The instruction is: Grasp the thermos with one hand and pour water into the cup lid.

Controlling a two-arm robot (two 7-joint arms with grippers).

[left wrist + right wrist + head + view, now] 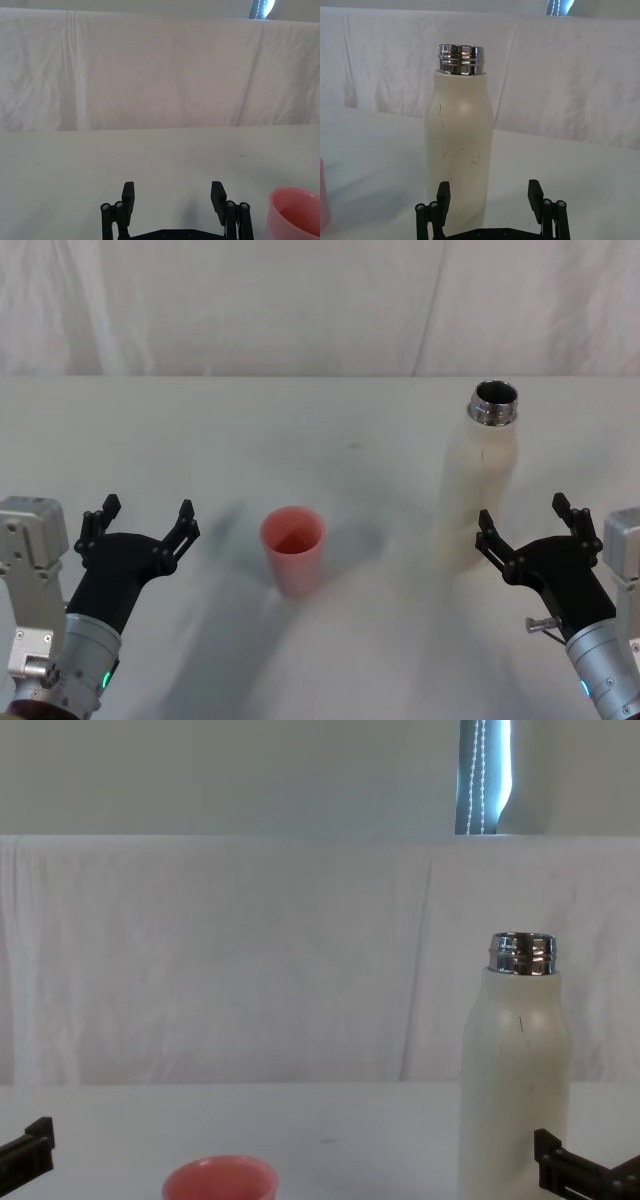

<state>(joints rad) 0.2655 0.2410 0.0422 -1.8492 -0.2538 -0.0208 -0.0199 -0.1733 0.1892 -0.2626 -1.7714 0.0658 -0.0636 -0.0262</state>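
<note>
Nearest, at the lower right of the head view, the right pincer is spread wide and empty, just short of the thermos. The left pincer, lower left, is likewise spread and idle. The thermos stands upright at right of centre on the desk, cap off, and the cup sits near the frame's middle, well apart from it. The bottle looks rigid, smooth and probably heavy if full (a matte skin may help grip); mid-body seems the sensible hold. How much water it holds is hidden, and whether the cup holds any is hard to tell.
</note>
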